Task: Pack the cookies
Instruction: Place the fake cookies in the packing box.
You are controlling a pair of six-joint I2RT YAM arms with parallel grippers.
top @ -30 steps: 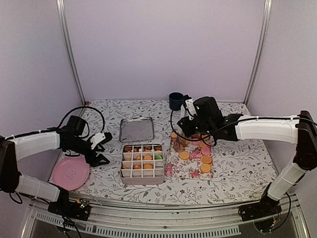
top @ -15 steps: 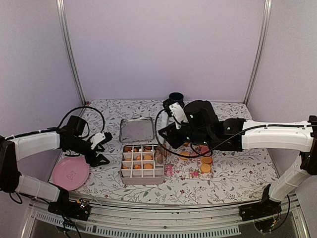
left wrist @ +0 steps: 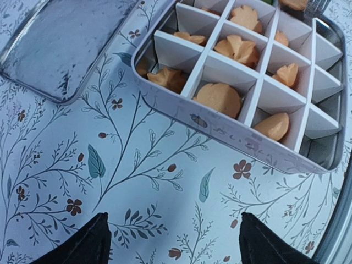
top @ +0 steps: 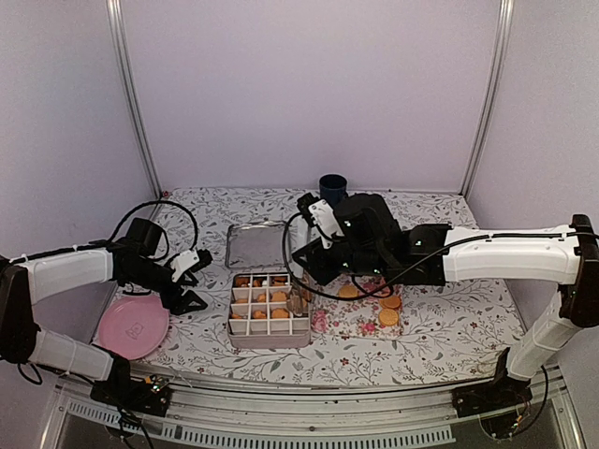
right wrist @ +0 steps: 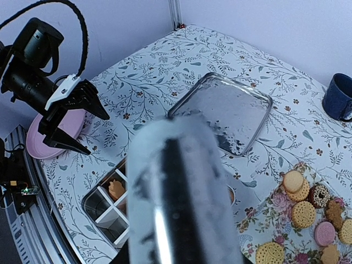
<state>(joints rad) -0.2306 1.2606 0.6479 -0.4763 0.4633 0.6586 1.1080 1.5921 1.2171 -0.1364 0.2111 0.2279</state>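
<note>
Left pincer [left wrist: 176,245] gapes wide, just short of cookies [left wrist: 219,99] sitting in the divided box [left wrist: 220,131]. Right pincer [top: 301,292] hangs over that box's edge, its grip impossible to tell through blur; more cookies lie beyond it on cloth [top: 360,316].

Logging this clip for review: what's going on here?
The right tool grips a shiny utensil over the right side of the divided box, where many compartments already hold cookies. More cookies lie on the floral cloth beside it. The left tool hangs open above the table left of the box, holding nothing.
</note>
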